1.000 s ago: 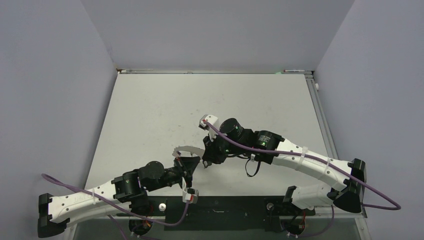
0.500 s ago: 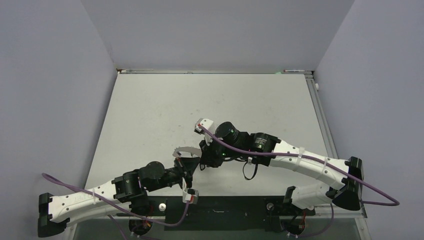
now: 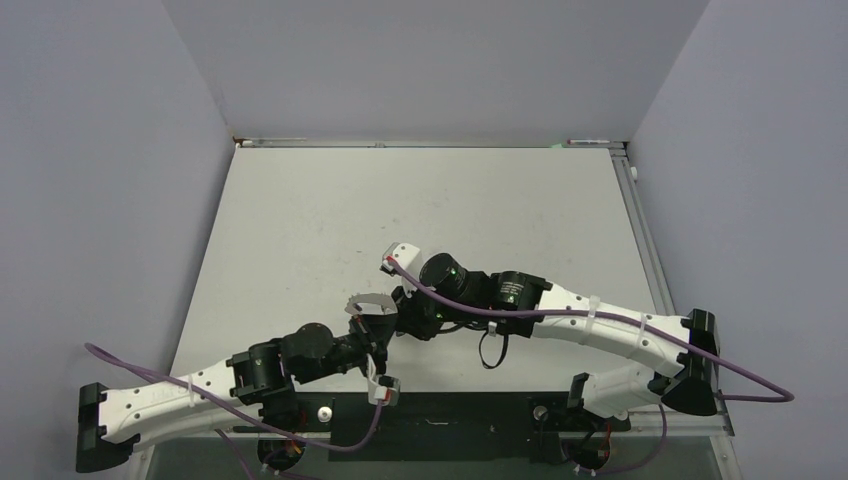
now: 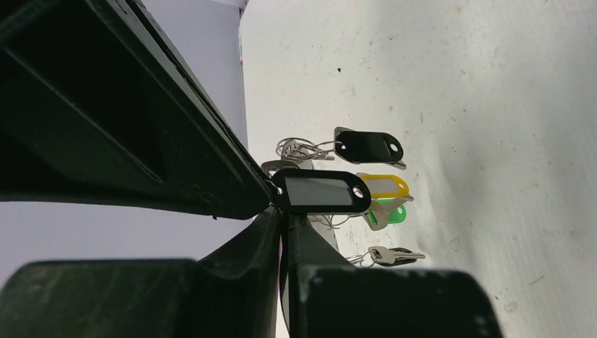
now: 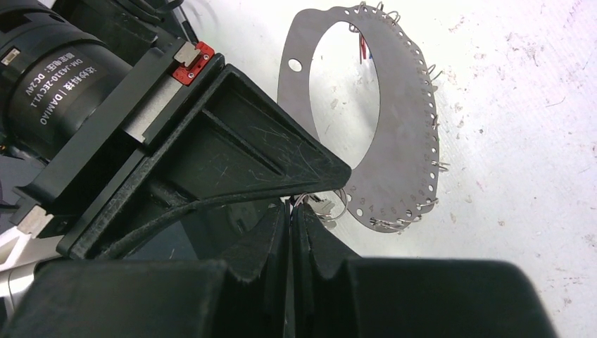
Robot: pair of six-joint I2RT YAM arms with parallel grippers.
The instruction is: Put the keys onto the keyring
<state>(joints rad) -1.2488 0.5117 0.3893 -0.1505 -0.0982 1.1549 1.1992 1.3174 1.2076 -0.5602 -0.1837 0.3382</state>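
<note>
The keyring (image 5: 408,127) is a flat grey hoop with small holes and several wire rings along its rim; it also shows in the top view (image 3: 368,300). My left gripper (image 4: 284,215) is shut on the hoop's edge and holds it up off the table. My right gripper (image 5: 290,205) is shut on a key with a black tag (image 4: 317,191), and its tip sits right at the hoop's rim beside the left fingers (image 5: 267,148). More keys hang behind with black (image 4: 369,146), yellow (image 4: 384,185) and green (image 4: 391,213) tags. A key (image 4: 394,255) with a black tag hangs lower.
The white table (image 3: 450,200) has grey walls on three sides. Both grippers (image 3: 372,325) (image 3: 402,318) meet near the table's front centre. Purple cables loop from both arms. A black rail (image 3: 450,410) runs along the near edge.
My right arm has moved left and nearer, bringing its gripper up against the left gripper and hoop. The left gripper has shifted only slightly.
</note>
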